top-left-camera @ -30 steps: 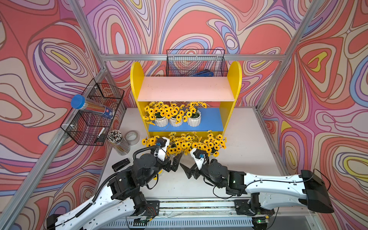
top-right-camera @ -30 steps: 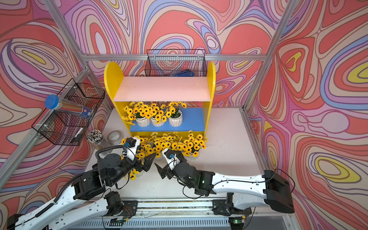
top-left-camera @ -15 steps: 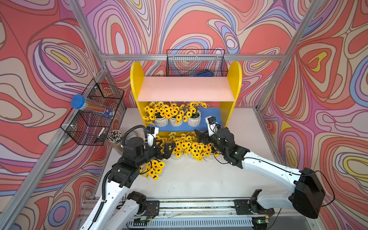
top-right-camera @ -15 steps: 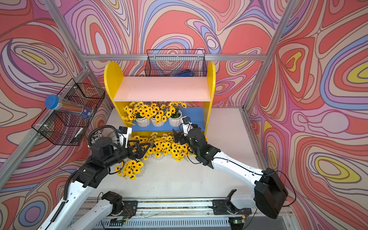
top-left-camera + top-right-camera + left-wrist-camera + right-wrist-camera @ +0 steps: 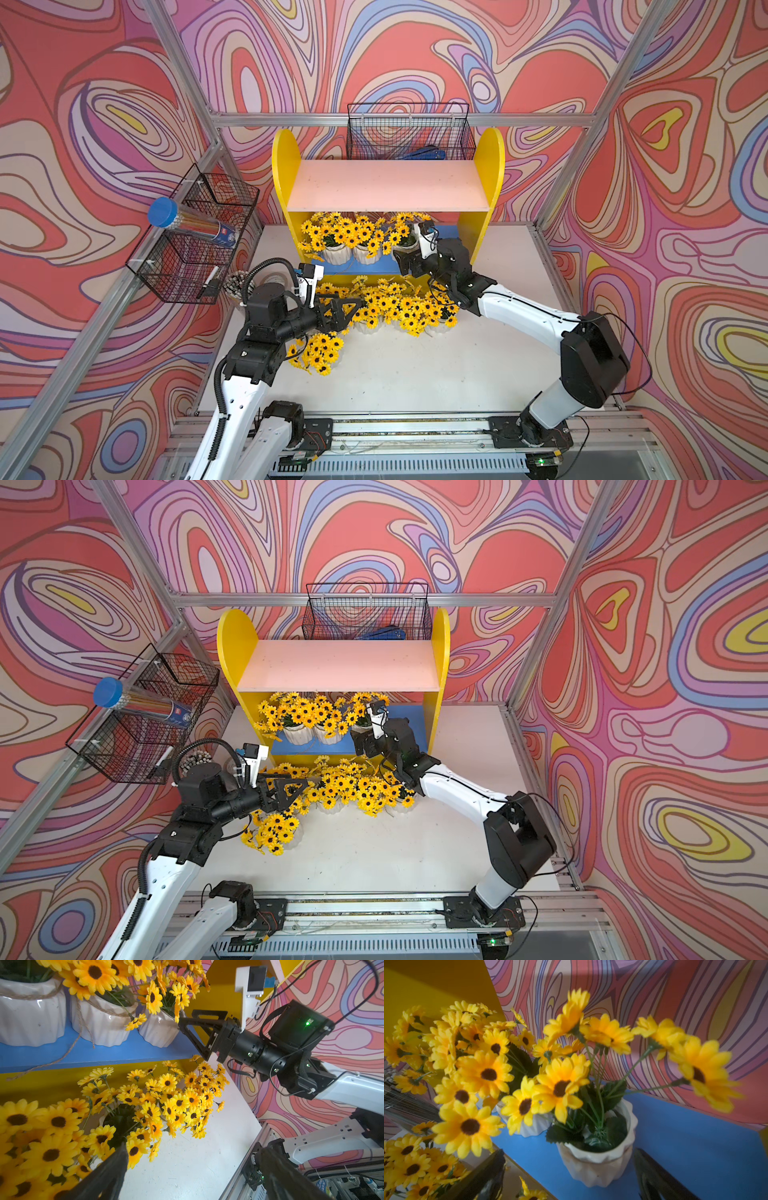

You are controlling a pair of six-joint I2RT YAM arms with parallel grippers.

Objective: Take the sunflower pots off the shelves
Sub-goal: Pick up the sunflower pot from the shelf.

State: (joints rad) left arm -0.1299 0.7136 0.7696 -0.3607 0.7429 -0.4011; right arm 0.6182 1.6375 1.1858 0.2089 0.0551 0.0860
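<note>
On blue lower board (image 5: pixel 685 1147), end sunflower pot (image 5: pixel 598 1167) stands upright straight ahead of right gripper (image 5: pixel 569 1154), jaws spread; left gripper (image 5: pixel 353 307), also spread, farther off.

My left pincer (image 5: pixel 354 308) and right pincer (image 5: pixel 360 744) are matt black, on arms (image 5: pixel 523 311) of white shell with black joints. The shelves (image 5: pixel 286 166) have bright yellow sides, a pale pink upper board (image 5: pixel 386 185) and a blue lower board (image 5: pixel 104 1051). The sunflower pots (image 5: pixel 338 252) are glossy white and ribbed, some bound with tan twine (image 5: pixel 81 1014). Their petals are yellow, the centres dark brown, the leaves green. The wire baskets (image 5: pixel 409 133) are black, and the clear tube (image 5: pixel 195 225) has a blue cap. The table (image 5: pixel 415 374) is off-white. The walls (image 5: pixel 415 50) swirl in coral, pink, lilac, blue, cream and yellow, every band outlined dark.
</note>
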